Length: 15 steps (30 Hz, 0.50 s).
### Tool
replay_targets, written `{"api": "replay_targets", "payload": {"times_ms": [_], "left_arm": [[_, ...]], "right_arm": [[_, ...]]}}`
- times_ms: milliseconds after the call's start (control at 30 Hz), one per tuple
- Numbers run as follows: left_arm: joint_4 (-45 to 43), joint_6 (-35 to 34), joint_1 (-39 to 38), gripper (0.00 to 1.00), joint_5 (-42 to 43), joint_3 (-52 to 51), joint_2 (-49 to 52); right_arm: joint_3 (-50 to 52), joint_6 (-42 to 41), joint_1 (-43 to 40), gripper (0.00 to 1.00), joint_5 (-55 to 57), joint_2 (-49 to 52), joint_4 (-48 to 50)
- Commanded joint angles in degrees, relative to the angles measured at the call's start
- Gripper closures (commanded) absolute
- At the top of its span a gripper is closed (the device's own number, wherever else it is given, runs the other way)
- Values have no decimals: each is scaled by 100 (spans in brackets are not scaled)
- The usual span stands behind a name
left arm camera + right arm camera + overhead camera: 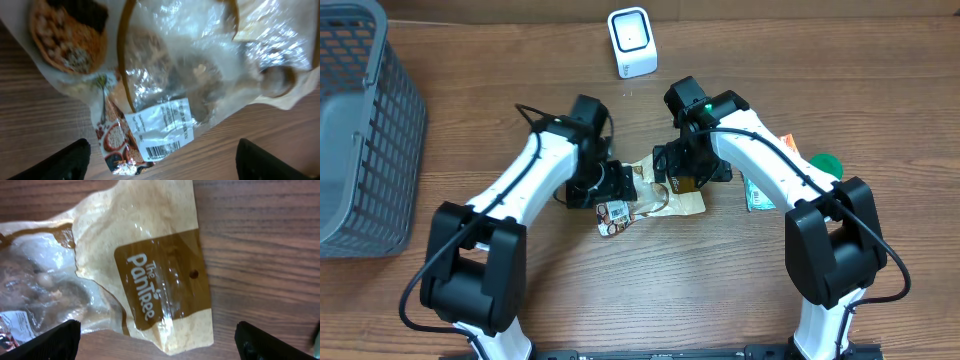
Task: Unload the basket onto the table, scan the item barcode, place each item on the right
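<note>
From my seat the snack bag (663, 204) lies flat on the table (650, 300) between the two arms. Its long axis runs from lower left to upper right in the overhead view. The header end points towards the right arm and the stickered end towards the left arm. The left gripper (603, 187) hangs over the stickered end. On its wrist camera I see both fingers (65, 162) spread wide at the bottom corners with nothing pinched between them. A white sticker (161, 127) lies there on the clear film, and its barcode (162, 150) sits along the lower edge. The small print is too fine for me to read. The right gripper (688, 172) hovers over the other end. Its fingers (52, 340) are even farther apart and hold nothing. Below them the brown panel (162, 280) on the header reads "The PanTree", with the lettering running down the frame and a small hang hole beside it. The white scanner (632, 42) stands upright at the far edge, well apart from the bag. A grey basket (360, 130) sits at far left.
</note>
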<state>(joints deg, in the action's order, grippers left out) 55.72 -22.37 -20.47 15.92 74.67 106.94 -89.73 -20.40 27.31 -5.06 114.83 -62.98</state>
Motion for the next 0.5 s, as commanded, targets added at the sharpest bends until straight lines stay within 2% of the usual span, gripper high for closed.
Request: {"api": "replay_targets", "payload": {"times_ms": [0, 233, 467], "left_arm": [[-26, -448, -181, 19, -743, -31, -9], [-411, -796, -205, 21, -778, -232, 17], [-693, -813, -205, 22, -758, -339, 129]], "right_arm": [[-33, -61, -44, 0, 44, 107, 72], [-31, -59, -44, 0, 46, 136, 125], [-22, -61, -35, 0, 42, 136, 251]]}}
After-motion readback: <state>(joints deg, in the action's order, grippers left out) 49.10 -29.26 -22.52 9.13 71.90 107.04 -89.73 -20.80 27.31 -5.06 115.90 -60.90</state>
